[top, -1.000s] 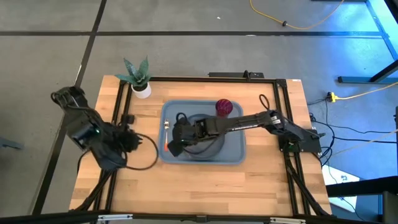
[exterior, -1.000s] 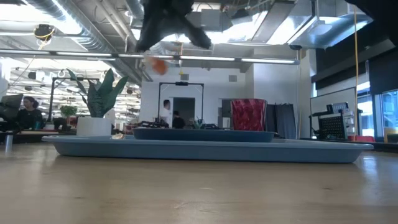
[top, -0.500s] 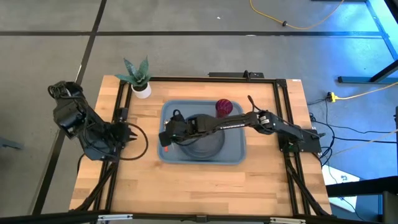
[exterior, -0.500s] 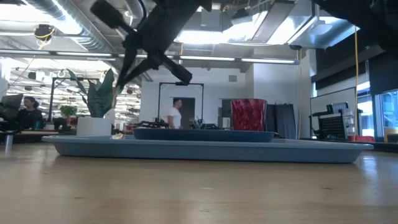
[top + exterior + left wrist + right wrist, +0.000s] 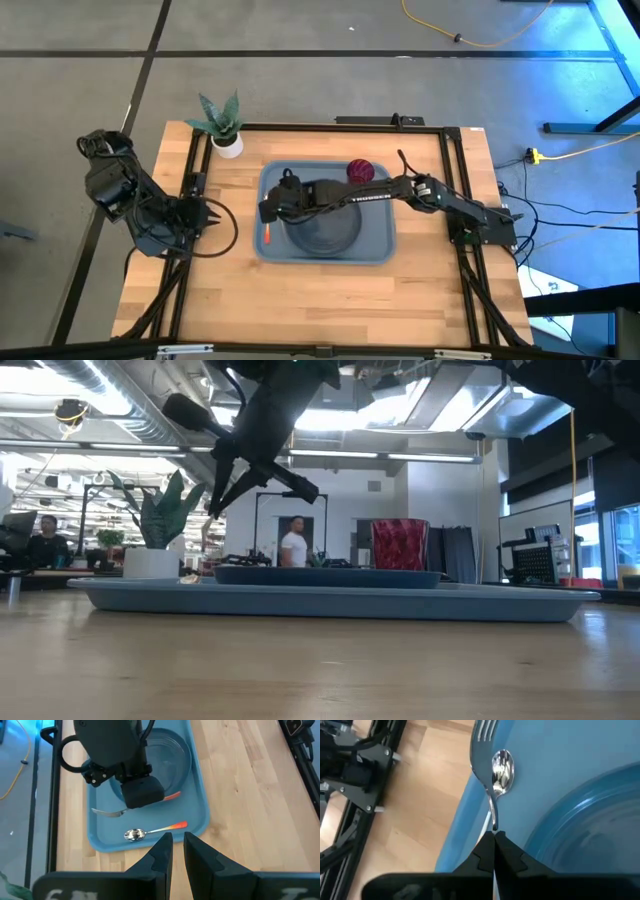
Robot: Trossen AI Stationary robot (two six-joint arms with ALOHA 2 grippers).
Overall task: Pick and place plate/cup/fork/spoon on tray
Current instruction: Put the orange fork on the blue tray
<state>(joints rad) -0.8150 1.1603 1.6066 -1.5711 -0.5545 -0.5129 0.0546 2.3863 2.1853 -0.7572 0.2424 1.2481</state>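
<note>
Plate (image 5: 330,228), cup (image 5: 360,172), fork (image 5: 112,812), spoon (image 5: 155,830) on tray (image 5: 380,250).

Both arms were dark, near-black, built of blocky jointed segments with black cables looping alongside. The right arm (image 5: 400,192) carried pale lettering on its forearm; the left arm (image 5: 125,200) trailed a cable loop.

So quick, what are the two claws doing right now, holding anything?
Left gripper: parked over the table beside the tray, holding nothing; fingers nearly together.
Right gripper: shut on the fork above the tray, over the spoon.
</note>
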